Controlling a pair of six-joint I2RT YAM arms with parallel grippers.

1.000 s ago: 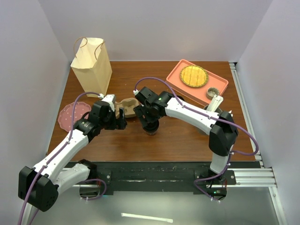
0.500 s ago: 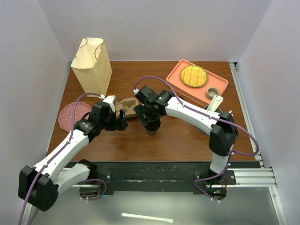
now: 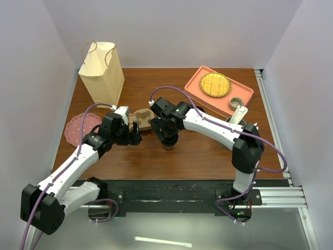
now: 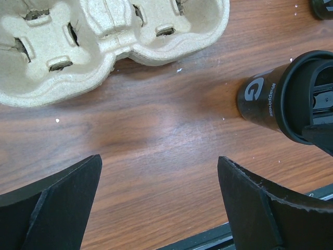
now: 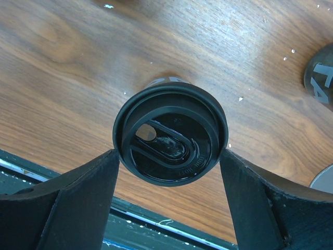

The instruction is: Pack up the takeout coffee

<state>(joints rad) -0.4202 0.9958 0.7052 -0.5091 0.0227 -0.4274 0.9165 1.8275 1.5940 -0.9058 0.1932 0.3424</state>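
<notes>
The brown wooden table [image 3: 208,153] carries everything. At its far left stands a tan paper bag [image 3: 101,73] with cord handles, upright. At the far right lies a salmon tray [image 3: 244,92] holding a round yellow pie [image 3: 215,84] and a small cup [image 3: 235,102]. A speckled pink plate [image 3: 80,127] lies near the left edge. Close to the middle of the table is the tan pulp cup carrier [image 3: 141,119], its cup wells up.

The takeout coffee [image 5: 170,138] stands upright on the wood just right of the carrier and apart from it, its black lid on. In the left wrist view, white lettering shows on the side of the cup.

The right pincer [image 5: 169,156] is directly over the cup, pointing down. Its two fingers [image 5: 88,192] stand on opposite sides of the lid, their inner edges meeting the rim on both sides, so the pincer is closing on the wide lid while the cup's base rests on the table. At the right edge of the right wrist view, part of a second black cup [image 5: 320,73] shows, well apart from the fingers.

The left pincer [image 4: 158,161] hangs over bare wood with its fingers spread wide and nothing between them. The carrier lies beyond its left finger, and the coffee lies beyond its right finger, outside the gap.
</notes>
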